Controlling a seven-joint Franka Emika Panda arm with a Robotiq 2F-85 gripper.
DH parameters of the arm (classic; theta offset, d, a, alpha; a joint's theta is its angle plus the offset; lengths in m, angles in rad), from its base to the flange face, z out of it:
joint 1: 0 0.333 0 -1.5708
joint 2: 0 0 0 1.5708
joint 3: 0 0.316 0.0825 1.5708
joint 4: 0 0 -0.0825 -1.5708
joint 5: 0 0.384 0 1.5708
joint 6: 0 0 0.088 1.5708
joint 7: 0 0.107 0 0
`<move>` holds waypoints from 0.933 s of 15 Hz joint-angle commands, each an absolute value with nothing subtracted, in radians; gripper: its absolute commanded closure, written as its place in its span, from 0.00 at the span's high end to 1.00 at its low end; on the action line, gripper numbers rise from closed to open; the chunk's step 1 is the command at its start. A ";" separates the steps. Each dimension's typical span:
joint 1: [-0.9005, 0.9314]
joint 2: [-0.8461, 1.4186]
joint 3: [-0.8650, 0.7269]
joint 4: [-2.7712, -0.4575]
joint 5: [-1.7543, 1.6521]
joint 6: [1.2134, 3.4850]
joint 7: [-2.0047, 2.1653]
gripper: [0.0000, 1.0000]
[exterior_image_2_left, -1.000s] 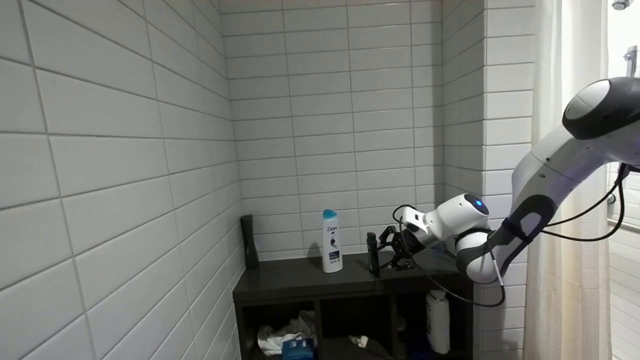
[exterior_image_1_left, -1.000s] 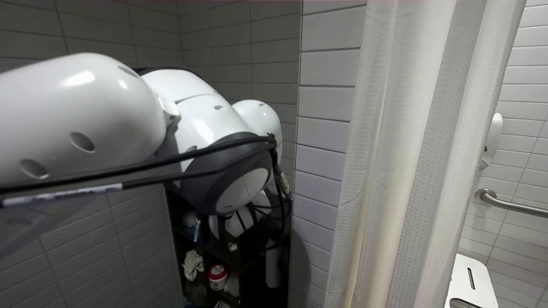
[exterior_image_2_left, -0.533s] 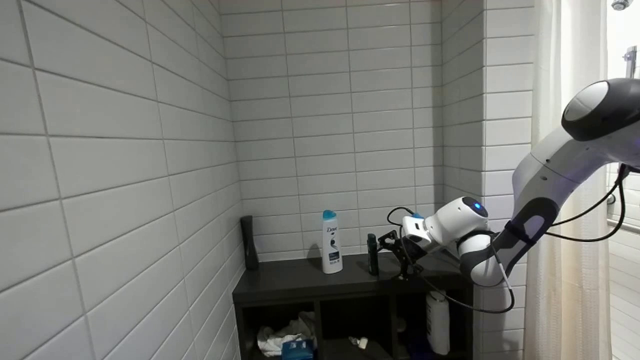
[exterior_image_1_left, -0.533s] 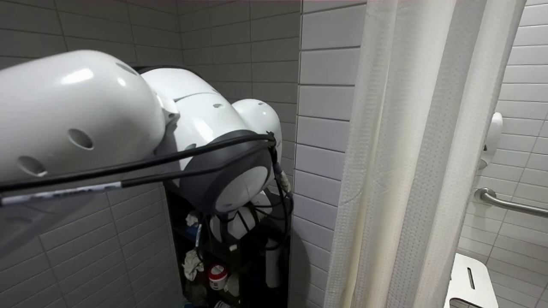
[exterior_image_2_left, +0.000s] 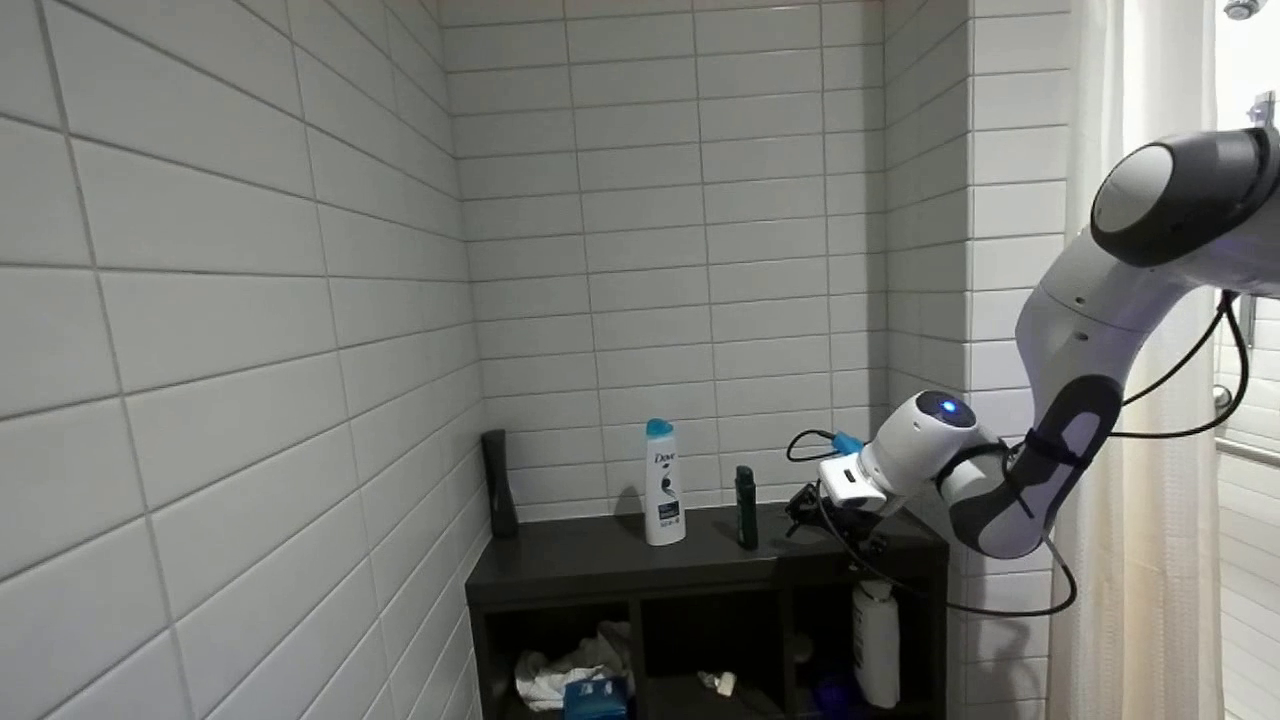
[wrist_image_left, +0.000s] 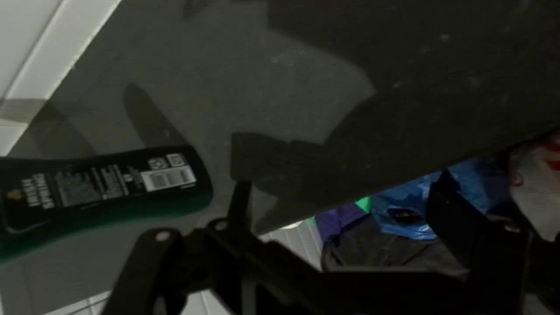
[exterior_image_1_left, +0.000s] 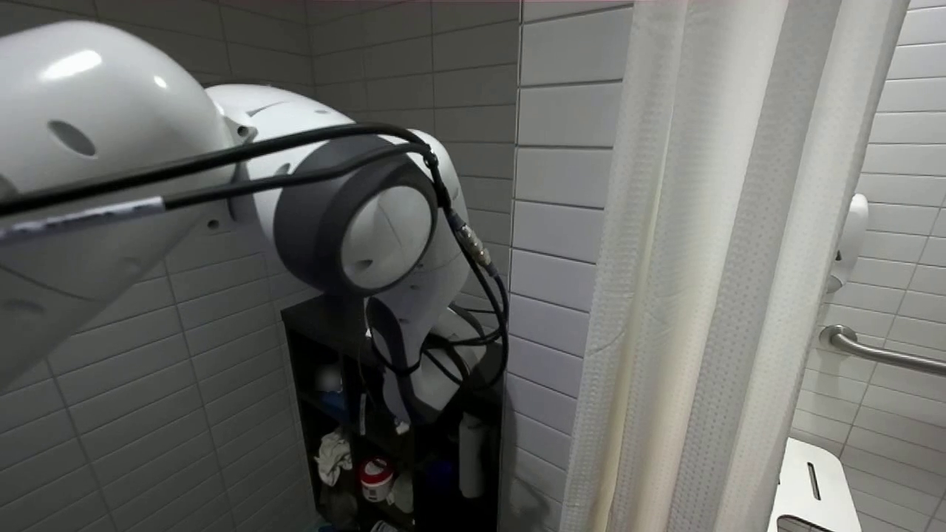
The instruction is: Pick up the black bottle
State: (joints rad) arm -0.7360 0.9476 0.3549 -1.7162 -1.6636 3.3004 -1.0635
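One black bottle [exterior_image_2_left: 746,508] stands upright near the front edge of the counter [exterior_image_2_left: 590,550], leftward of the splayed, empty gripper [wrist_image_left: 342,192] nearer the right edge.

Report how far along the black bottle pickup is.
Done: the end effector is open near the black bottle. In hand: nothing gripped; the bottle stands upright on the cabinet, apart from the fingers. Left: likely lining up, closing and lifting.
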 commanded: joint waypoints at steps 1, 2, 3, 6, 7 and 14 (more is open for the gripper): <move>-0.596 0.895 0.192 -1.703 -1.643 3.357 -0.996 1.00; -0.591 0.882 0.190 -1.711 -1.646 3.330 -1.000 1.00; -0.590 0.873 0.188 -1.717 -1.649 3.318 -1.002 1.00; -0.589 0.866 0.186 -1.726 -1.651 3.308 -1.005 1.00; -0.589 0.866 0.185 -1.726 -1.651 3.308 -1.006 1.00; -0.609 0.919 0.220 -1.576 -1.822 3.253 -1.043 1.00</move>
